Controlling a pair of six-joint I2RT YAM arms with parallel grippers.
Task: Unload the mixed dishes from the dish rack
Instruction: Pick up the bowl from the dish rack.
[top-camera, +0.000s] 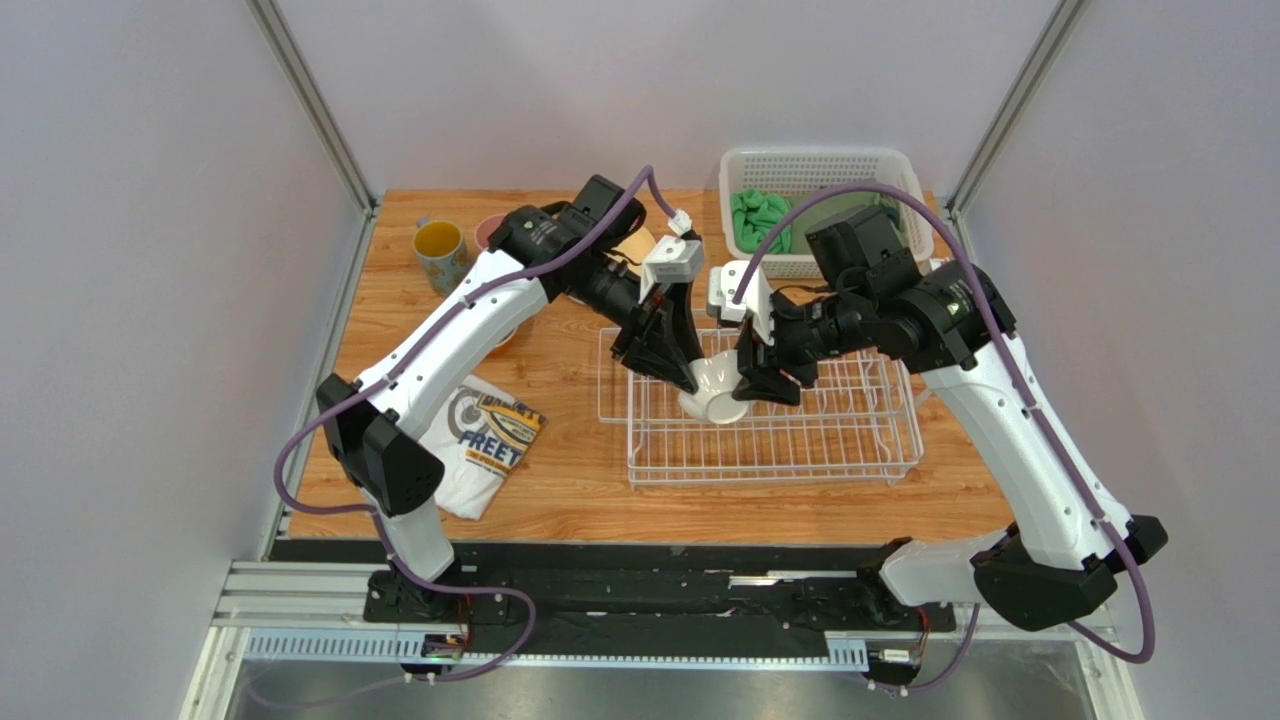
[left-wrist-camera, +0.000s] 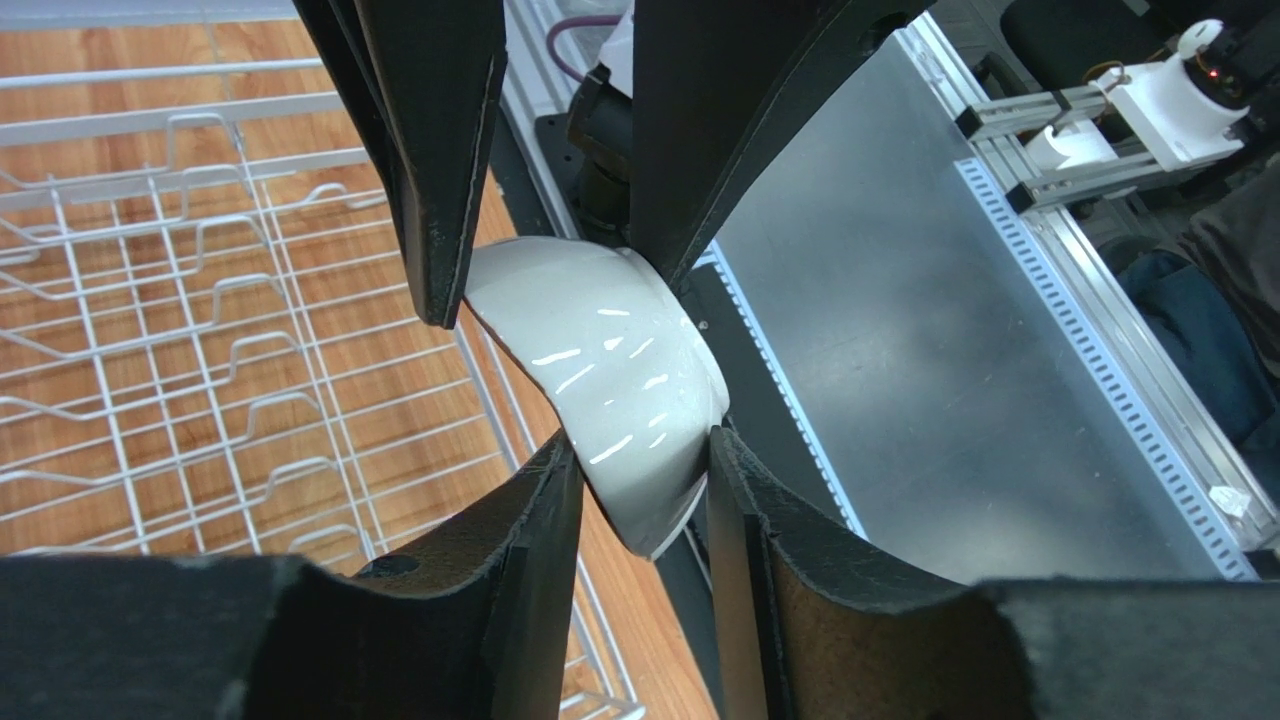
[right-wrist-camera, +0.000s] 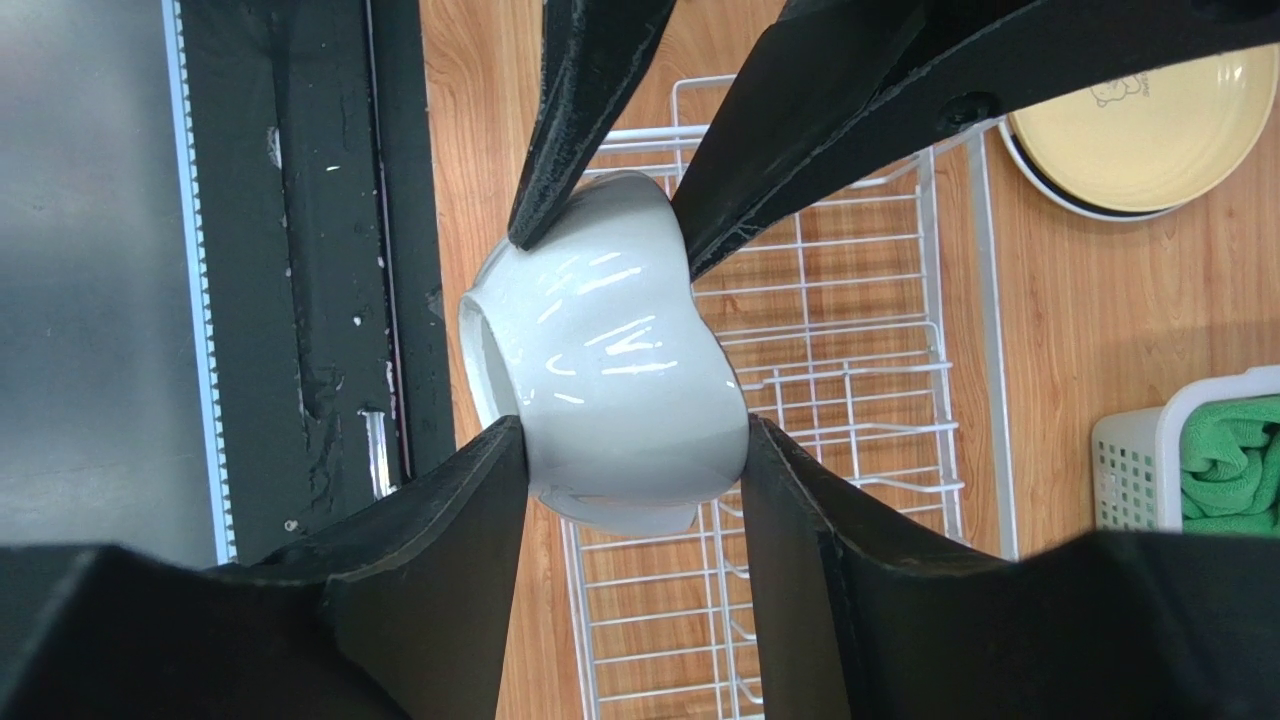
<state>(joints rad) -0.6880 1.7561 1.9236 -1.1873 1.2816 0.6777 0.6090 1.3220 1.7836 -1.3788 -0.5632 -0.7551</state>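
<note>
I've got both grippers on the white bowl (top-camera: 717, 396), which is over the rack (top-camera: 842, 450), left of the rack's middle, roughly 9 o'clock. In the top view I can't tell whether the bowl touches the wires or hangs clear.

Left gripper (left-wrist-camera: 643, 458) comes in from 10 o'clock, jaws narrow and pressed on opp. sides of the bowl near its rim. Right gripper (right-wrist-camera: 634, 450) comes in from 2 o'clock, jaws clamped across the bowl's body. Each wrist cam also shows the other arm's fingers touching the bowl at the top of the view. The bowl is tipped on its side, and a sliver of its inside shows in the right wrist cam.

Elsewhere on the table (top-camera: 586, 480):
- Mug (top-camera: 440, 255) stands at 10 o'clock.
- Plate (right-wrist-camera: 1165, 128) shows in the right wrist cam, cut off by a finger. The left arm blocks part of it from the top.
- Basket (top-camera: 887, 168) with green cloth (top-camera: 759, 215) sits at 1 o'clock, partly behind the right arm.
- T-shirt (top-camera: 489, 435) lies at 8 o'clock.
</note>
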